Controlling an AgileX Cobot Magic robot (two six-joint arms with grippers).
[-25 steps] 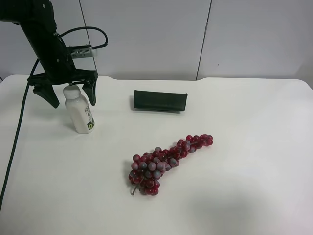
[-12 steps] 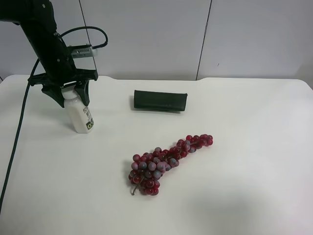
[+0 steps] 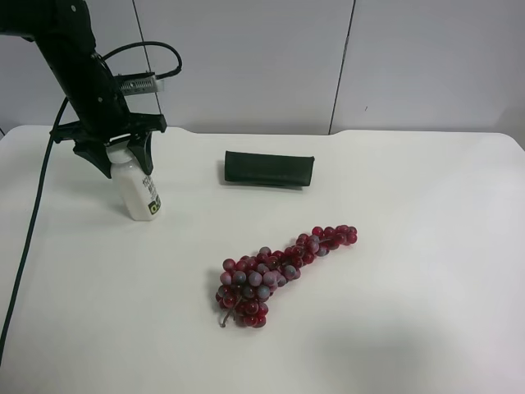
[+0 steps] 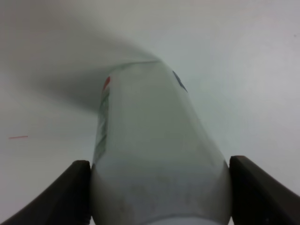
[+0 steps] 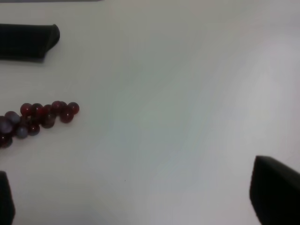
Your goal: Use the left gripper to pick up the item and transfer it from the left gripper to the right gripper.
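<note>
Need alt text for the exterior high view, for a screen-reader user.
The all-black left gripper has its jaws shut on the top of a small white bottle at the view's left, over a white table. A dark green pouch lies at centre back, and red grapes lie nearer the camera.

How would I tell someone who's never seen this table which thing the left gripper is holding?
Start at the white table and find the all-black left gripper near its far corner. Standing between its fingers is a small white bottle with a white cap. It is the only white, standing item; the dark pouch and red grapes lie flat.
</note>
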